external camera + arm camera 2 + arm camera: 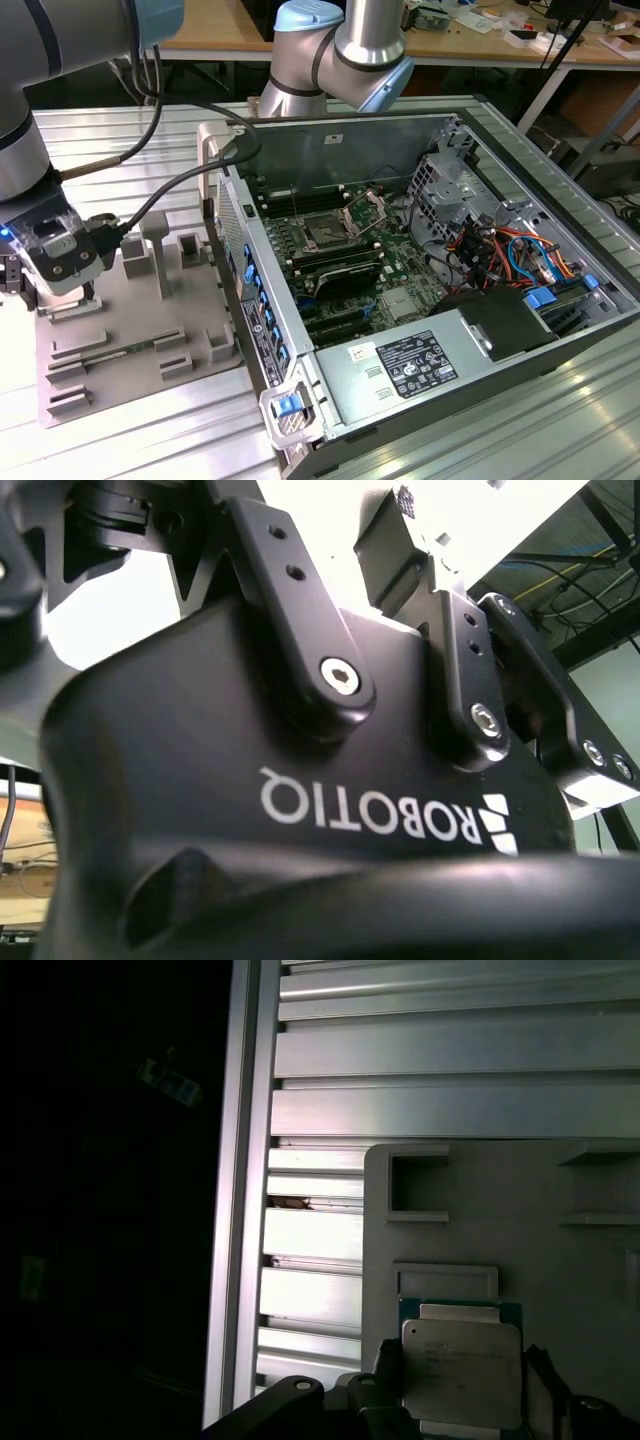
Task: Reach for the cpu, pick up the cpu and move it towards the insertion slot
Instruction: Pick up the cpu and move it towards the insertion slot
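The cpu (pixel 461 1370), a flat square chip with a silvery top on a green board, lies low over the grey tray (pixel 590 1290) in the first wrist view. My gripper (pixel 465 1385) has one dark finger (pixel 385 1365) against one side of the chip and the other against the opposite side. In the exterior view my gripper (pixel 40 282) hangs at the far left over the grey tray (pixel 130 375). The insertion slot (pixel 325 236), a square socket with a dark centre and a raised metal bracket, sits in the motherboard inside the open computer case.
The open computer case (pixel 430 270) lies on its side at the exterior view's right, with cables, a power supply (pixel 415 365) and memory slots inside. Raised grey blocks (pixel 157 240) stand on the tray. Ribbed aluminium table (pixel 450 1070) surrounds the tray. The gripper's black housing (pixel 300 780) looms in the second wrist view.
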`<state>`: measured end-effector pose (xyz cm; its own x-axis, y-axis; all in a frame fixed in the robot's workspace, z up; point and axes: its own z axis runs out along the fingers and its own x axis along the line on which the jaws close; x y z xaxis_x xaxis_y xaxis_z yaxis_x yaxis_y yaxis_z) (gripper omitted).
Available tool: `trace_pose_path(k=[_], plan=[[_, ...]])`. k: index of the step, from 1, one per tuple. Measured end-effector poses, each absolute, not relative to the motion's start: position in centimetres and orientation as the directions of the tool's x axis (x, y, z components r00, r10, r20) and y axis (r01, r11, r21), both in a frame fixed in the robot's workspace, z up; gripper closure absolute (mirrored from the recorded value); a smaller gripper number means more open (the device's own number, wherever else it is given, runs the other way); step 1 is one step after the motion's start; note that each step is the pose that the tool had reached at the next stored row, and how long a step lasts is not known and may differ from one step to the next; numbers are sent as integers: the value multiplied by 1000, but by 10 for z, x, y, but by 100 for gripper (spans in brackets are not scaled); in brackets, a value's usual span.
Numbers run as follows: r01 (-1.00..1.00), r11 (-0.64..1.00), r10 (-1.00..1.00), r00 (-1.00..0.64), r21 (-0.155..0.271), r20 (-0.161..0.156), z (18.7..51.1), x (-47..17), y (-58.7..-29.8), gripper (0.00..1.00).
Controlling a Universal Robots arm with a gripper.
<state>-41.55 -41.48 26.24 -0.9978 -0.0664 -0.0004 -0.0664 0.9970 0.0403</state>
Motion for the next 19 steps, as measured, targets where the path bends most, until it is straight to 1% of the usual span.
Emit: trace_pose_path(k=[19], plan=[[-66, 997, -66, -998, 40, 0, 275, -416, -415, 45]])
